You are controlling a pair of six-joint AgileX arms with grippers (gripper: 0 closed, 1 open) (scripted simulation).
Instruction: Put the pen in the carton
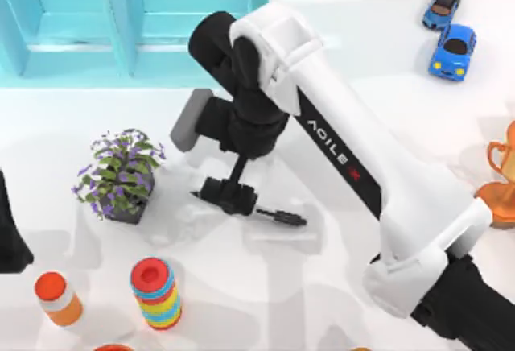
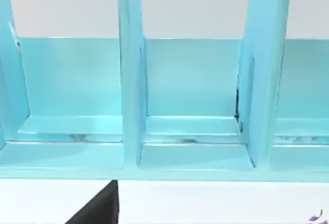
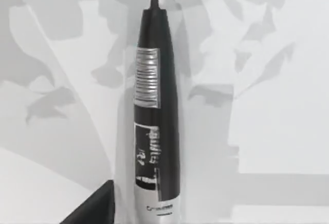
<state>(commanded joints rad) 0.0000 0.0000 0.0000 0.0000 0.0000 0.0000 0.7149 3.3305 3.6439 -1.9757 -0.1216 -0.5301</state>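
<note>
A slim dark pen (image 1: pixel 282 216) with pale printed labels lies on the white table near its middle, pointed tip toward the left. My right gripper (image 1: pixel 229 196) is low over the pen's middle, open, with the fingers on either side of the barrel. In the right wrist view the pen (image 3: pixel 154 106) runs straight down the centre, and one black fingertip (image 3: pixel 100 206) stands beside it with a small gap. The carton (image 1: pixel 80 53) is a turquoise box with upright dividers at the back left. Its compartments (image 2: pixel 128 80) face the left wrist camera. My left gripper (image 1: pixel 10 238) is parked at the left edge.
A potted plant (image 1: pixel 121 174) with purple flowers stands just left of the pen. A stack of coloured rings (image 1: pixel 155 291) and an orange-capped bottle (image 1: pixel 58 296) sit at the front left. Two blue toy cars (image 1: pixel 455 49) are at the back right, and an orange trophy (image 1: pixel 503 182) at the right edge.
</note>
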